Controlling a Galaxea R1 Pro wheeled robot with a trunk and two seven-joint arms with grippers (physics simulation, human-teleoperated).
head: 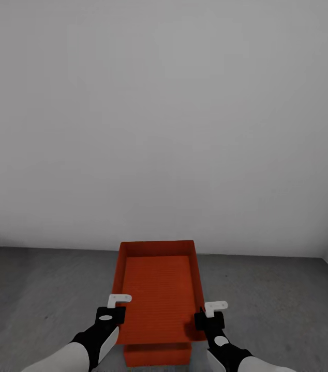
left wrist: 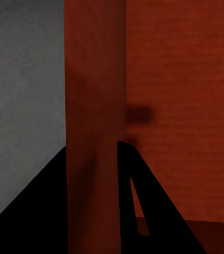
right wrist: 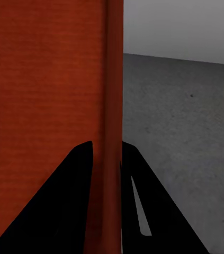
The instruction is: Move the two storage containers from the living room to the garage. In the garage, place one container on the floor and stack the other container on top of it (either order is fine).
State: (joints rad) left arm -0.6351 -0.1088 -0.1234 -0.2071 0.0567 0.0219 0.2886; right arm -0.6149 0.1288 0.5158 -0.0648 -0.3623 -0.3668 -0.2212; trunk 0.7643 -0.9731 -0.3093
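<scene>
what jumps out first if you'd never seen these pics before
The orange-red container stands out, held low in the middle of the head view with a second container peeking out beneath its near edge. The left claw and right claw each pinch one of its side walls, one finger inside and one outside. Around it lie a grey concrete floor and a blank pale wall.
</scene>
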